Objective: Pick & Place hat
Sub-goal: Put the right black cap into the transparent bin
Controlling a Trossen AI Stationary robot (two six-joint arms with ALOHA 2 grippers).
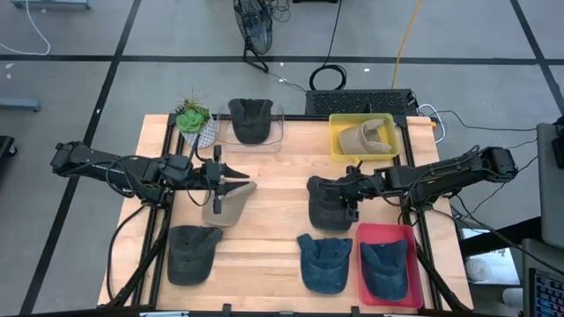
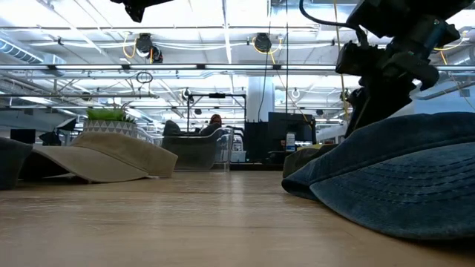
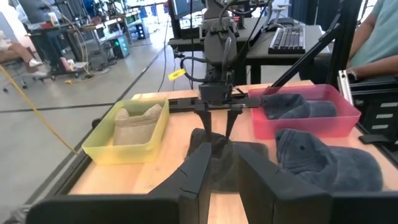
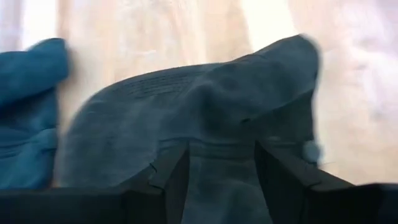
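Observation:
A dark grey cap (image 1: 331, 213) lies right of the table's middle. My right gripper (image 1: 329, 189) is open and points down at it, with a finger on either side of a raised stretch of cloth (image 4: 217, 155); the left wrist view shows it from the front (image 3: 217, 129). A tan cap (image 1: 227, 202) lies flat left of centre. My left gripper (image 1: 236, 181) hovers high above the tan cap, narrowly open and holding nothing (image 3: 224, 180). My right gripper comes at the dark cap's crown (image 3: 216, 144) from above, pointing down. Its fingertips (image 3: 207, 127) reach the cloth on both sides of a hump. I cannot tell whether they touch it. The cap rests on the table.
A yellow bin (image 1: 339, 141) with a tan hat and a clear bin (image 1: 278, 132) with a black cap stand at the far edge, next to a potted plant (image 1: 193, 118). A red bin (image 1: 363, 264) with a blue cap, a loose blue cap (image 1: 324, 262) and a dark cap (image 1: 192, 254) lie near the front edge.

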